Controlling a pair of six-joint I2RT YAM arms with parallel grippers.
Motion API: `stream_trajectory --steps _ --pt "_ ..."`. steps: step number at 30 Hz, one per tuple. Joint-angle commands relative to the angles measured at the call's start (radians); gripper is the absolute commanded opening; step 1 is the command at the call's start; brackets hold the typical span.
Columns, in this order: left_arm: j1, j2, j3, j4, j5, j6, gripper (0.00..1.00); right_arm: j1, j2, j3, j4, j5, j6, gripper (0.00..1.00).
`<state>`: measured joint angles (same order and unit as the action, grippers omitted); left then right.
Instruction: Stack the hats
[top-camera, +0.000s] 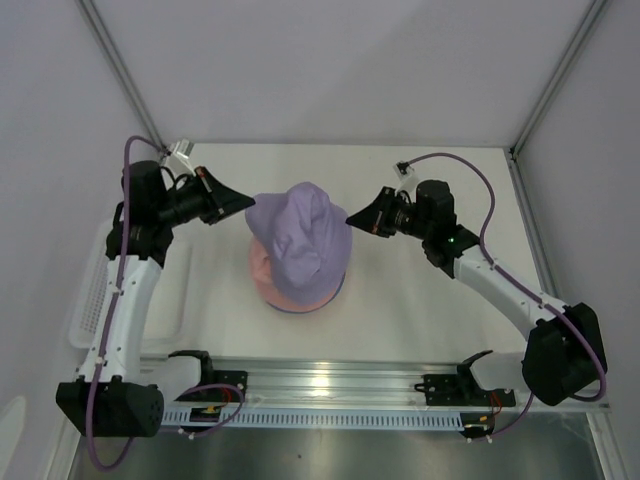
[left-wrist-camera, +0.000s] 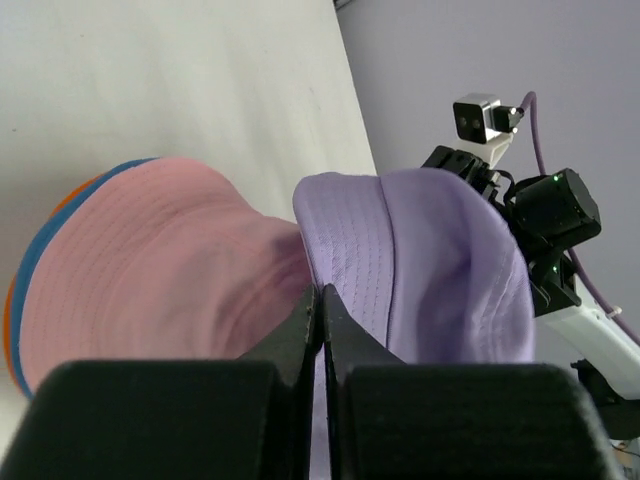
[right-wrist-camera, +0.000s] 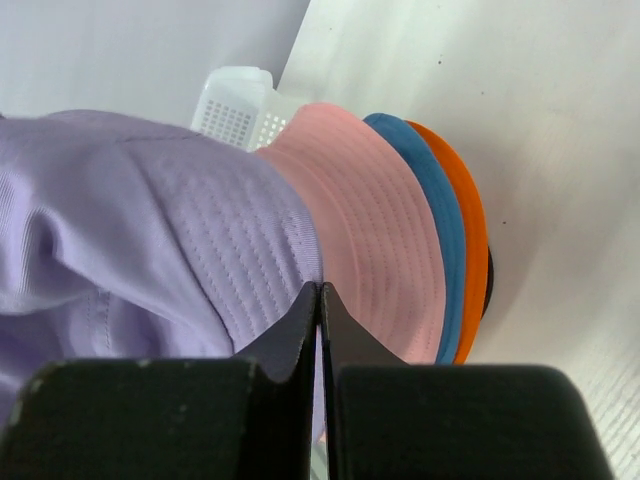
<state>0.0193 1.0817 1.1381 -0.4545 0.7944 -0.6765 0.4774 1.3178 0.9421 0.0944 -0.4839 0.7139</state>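
Observation:
The lavender hat (top-camera: 300, 232) hangs over a stack at the table's middle, held by its brim on both sides. My left gripper (top-camera: 248, 205) is shut on its left brim edge, and my right gripper (top-camera: 351, 219) is shut on its right brim edge. Under it lies the pink hat (top-camera: 275, 290). In the right wrist view the lavender hat (right-wrist-camera: 150, 220) sits over the pink hat (right-wrist-camera: 370, 240), then the blue hat (right-wrist-camera: 440, 215), then the orange hat (right-wrist-camera: 470, 225). The left wrist view shows the lavender hat (left-wrist-camera: 430, 260), the pink hat (left-wrist-camera: 150, 270) and the blue (left-wrist-camera: 40, 250) and orange (left-wrist-camera: 8, 310) brim edges.
A white mesh basket (top-camera: 95, 300) stands at the table's left edge, behind my left arm; it also shows in the right wrist view (right-wrist-camera: 240, 110). A black hat's brim edge (right-wrist-camera: 488, 280) peeks from under the orange brim. A metal rail (top-camera: 330, 385) runs along the near edge.

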Motion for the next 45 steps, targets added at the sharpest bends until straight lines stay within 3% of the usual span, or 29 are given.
stream_trajectory --steps 1,8,11,18,26,32,35,39,45 --pt "0.013 -0.017 0.151 -0.240 -0.089 0.095 0.01 -0.003 -0.031 0.055 -0.055 0.022 -0.051 0.00" --pt "0.028 -0.046 0.186 -0.453 -0.228 0.143 0.01 -0.011 -0.037 0.053 -0.088 0.019 -0.070 0.00" --pt "0.033 -0.069 0.145 -0.474 -0.308 0.178 0.01 -0.013 -0.016 0.055 -0.091 0.011 -0.088 0.00" --pt "0.037 -0.024 -0.061 -0.277 -0.368 0.172 0.01 -0.013 0.084 0.064 -0.148 -0.005 -0.126 0.00" --pt "0.038 0.136 -0.087 -0.159 -0.415 0.170 0.01 -0.017 0.204 0.113 -0.202 0.010 -0.202 0.00" --pt "0.033 0.231 -0.129 -0.119 -0.426 0.160 0.01 -0.020 0.349 0.190 -0.249 -0.056 -0.203 0.00" --pt "0.005 0.254 -0.146 -0.138 -0.498 0.157 0.01 -0.019 0.403 0.199 -0.281 -0.045 -0.206 0.00" --pt "-0.054 0.280 -0.158 -0.176 -0.578 0.153 0.01 -0.020 0.432 0.187 -0.324 -0.027 -0.211 0.00" --pt "-0.082 0.212 -0.300 -0.132 -0.598 0.100 0.01 -0.010 0.367 0.121 -0.318 0.013 -0.209 0.00"
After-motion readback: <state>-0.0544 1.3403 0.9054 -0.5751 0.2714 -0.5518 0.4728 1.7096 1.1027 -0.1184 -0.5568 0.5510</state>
